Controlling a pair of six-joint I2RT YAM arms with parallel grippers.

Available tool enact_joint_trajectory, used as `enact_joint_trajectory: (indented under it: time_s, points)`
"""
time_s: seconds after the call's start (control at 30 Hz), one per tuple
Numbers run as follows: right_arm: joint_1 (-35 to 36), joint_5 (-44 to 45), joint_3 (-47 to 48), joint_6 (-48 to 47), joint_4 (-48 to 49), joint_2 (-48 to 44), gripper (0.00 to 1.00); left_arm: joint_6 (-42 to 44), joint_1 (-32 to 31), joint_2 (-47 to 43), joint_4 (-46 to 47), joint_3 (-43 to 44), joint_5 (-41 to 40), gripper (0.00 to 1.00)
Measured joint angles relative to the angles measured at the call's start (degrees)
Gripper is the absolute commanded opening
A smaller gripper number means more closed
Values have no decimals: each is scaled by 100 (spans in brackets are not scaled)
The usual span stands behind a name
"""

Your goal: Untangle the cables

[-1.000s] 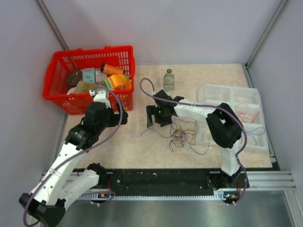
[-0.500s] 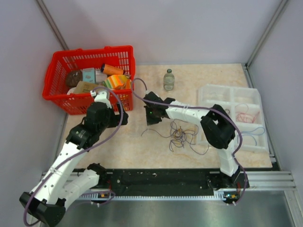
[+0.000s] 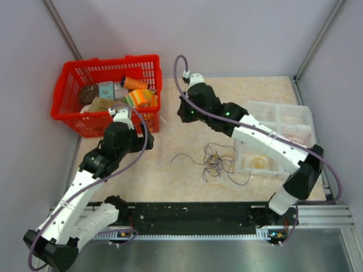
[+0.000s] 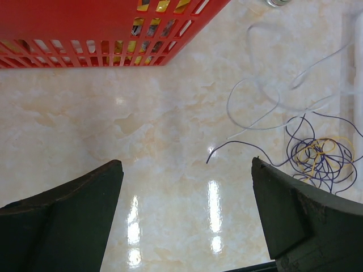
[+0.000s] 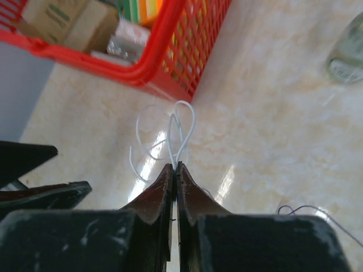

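Right gripper (image 5: pixel 176 165) pinched shut on a pale cable (image 5: pixel 182 103) beside the red basket (image 5: pixel 170 62); left gripper (image 4: pixel 187 170) wide open.

- One red basket (image 3: pixel 85 126)
- One white compartment tray (image 3: pixel 295 116)
- One glass bottle (image 5: pixel 347 56)
- One tangle of cables (image 3: pixel 217 161)
- One separate white cable (image 5: pixel 182 103)
- Two tools: left tool (image 4: pixel 187 215), right tool (image 5: pixel 174 167)

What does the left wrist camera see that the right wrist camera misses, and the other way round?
Only the left wrist view: the purple and yellow tangle lying on the table, framed by the wide-open left claw. Only the right wrist view: the right claw shut on a white wire, and boxes inside the basket. Both: the red basket, the pale table and that white wire's loops.
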Motion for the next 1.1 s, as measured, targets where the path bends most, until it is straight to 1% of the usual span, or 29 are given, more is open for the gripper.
enact_joint_trajectory:
  time_s: [0.17,0.27,0.4,0.53,0.63,0.77,0.9,1.1]
  points:
    - [-225,479,498,-195,-7,-584,0,-11,2,-4,85,-59,59,99]
    - [-688,636,619,-289,-48,-883,0,-9,2,22,245,-188,212,99]
    - [-1633,796,601,-385,-199,-1228,0,0,2,94,544,-319,509,99]
    - [-2898,857,328,-452,-308,-1604,0,26,2,-114,1456,-885,1021,98]
    - [-3593,909,101,-575,-437,-1788,0,26,2,-155,2013,-1104,1405,98]
    - [-4205,863,-214,-664,-496,-1836,0,28,0,175,2649,-986,2039,97]
    - [-4682,769,-544,-721,-566,-1762,0,52,0,575,2859,-763,2470,98]
    - [-5056,505,-981,-737,-431,-1355,0,111,-11,774,2894,-555,2758,96]
